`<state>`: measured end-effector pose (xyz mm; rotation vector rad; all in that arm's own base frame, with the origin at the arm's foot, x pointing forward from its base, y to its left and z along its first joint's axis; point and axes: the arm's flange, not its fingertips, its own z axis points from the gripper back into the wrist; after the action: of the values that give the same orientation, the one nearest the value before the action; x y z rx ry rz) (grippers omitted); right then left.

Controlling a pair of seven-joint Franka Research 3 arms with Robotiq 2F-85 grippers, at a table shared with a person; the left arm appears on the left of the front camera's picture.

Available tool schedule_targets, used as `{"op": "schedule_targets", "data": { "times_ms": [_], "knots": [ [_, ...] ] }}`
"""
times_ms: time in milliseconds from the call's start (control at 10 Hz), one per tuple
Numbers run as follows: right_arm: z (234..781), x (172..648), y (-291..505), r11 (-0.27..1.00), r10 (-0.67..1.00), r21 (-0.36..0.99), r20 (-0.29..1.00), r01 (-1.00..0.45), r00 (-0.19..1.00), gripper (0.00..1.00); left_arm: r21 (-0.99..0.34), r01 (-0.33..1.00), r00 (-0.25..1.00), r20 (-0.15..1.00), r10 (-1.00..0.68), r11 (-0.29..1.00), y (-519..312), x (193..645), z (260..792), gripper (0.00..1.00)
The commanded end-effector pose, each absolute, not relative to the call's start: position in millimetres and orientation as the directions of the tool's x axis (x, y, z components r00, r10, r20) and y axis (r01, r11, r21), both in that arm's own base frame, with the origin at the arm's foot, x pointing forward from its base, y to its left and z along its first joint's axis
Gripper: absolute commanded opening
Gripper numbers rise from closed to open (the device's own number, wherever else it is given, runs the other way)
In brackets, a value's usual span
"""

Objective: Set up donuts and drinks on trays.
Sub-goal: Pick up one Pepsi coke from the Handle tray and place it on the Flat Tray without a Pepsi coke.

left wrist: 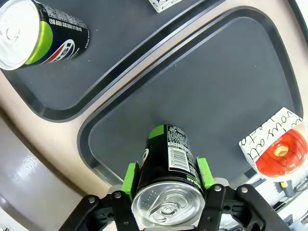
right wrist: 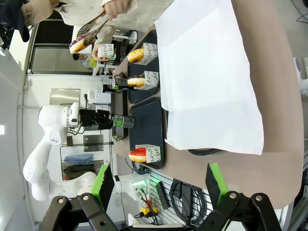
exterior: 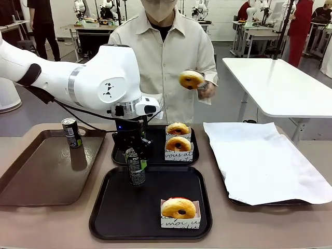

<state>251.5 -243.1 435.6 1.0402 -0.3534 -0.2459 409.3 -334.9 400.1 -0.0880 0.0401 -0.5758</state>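
**Cans and donuts on a tan table**

Workbenches fill the room behind. On the tan table (exterior: 62,223), the left gripper (left wrist: 166,175) pinches a can (exterior: 136,167) over the near black tray (exterior: 119,218), which holds a red-iced donut (exterior: 178,208). Right gripper (right wrist: 159,185) spread wide.

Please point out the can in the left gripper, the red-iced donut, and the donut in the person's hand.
can (left wrist: 169,159), left wrist view, on its label.
red-iced donut (exterior: 179,207), front view, on its golden side.
held donut (exterior: 191,79), front view, on its ring.
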Motion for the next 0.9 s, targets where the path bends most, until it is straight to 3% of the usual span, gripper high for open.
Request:
{"op": "schedule_targets", "data": {
  "times_ms": [0, 200, 500, 800],
  "knots": [
    [437, 254, -244, 0.468, -0.372, 0.884, 0.177, 0.020, 0.911, 1.00, -0.099, 0.545, 0.836, -0.003, -0.548, 0.832, -333, 411, 403, 0.58],
    [437, 254, -244, 0.468, -0.372, 0.884, 0.177, 0.020, 0.911, 1.00, -0.094, 0.542, 0.838, -0.013, -0.545, 0.835, -335, 409, 400, 0.58],
    [437, 254, -244, 0.468, -0.372, 0.884, 0.177, 0.020, 0.911, 1.00, -0.086, 0.507, 0.861, 0.093, -0.499, 0.858, -332, 410, 386, 0.58],
    [437, 254, -244, 0.468, -0.372, 0.884, 0.177, 0.020, 0.911, 1.00, -0.050, 0.517, 0.852, 0.126, -0.508, 0.855, -333, 407, 377, 0.58]
  ]
}}
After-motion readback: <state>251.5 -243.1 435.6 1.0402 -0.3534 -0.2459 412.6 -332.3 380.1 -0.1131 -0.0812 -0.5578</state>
